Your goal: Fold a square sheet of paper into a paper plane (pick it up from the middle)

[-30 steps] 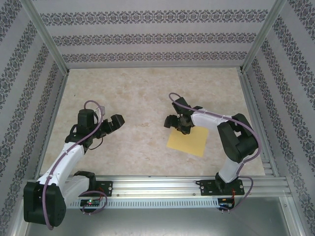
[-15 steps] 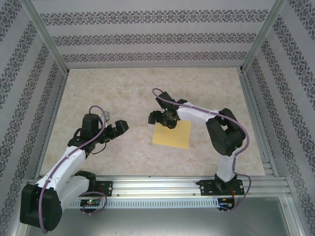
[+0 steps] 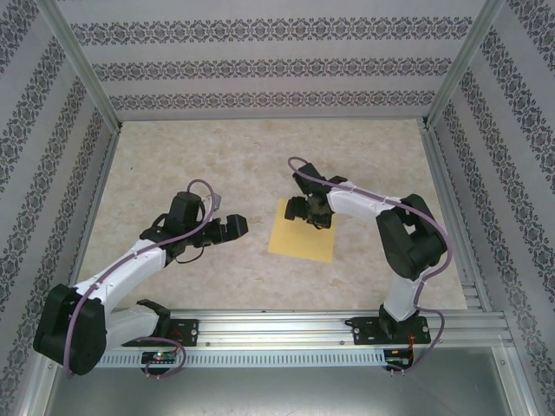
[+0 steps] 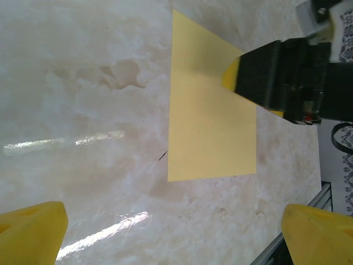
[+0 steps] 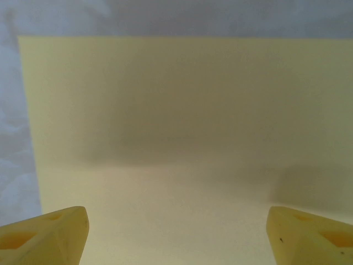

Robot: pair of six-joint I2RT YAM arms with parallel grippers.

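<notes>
Jaws apart, the right gripper (image 3: pixel 310 211) over the square sheet of paper (image 3: pixel 302 241) should pinch dead centre, while the wider spread left gripper (image 3: pixel 232 229), at nine o'clock, keeps clear.

Beige marbled tabletop (image 3: pixel 260 147); patterned wallpaper walls (image 3: pixel 260 65) on three sides; aluminium rail (image 3: pixel 277 325) at near edge.

Bright, even light; glare streaks on table (image 4: pixel 99 138); soft shadow band across paper (image 5: pixel 182 110); right wrist view slightly blurry.
</notes>
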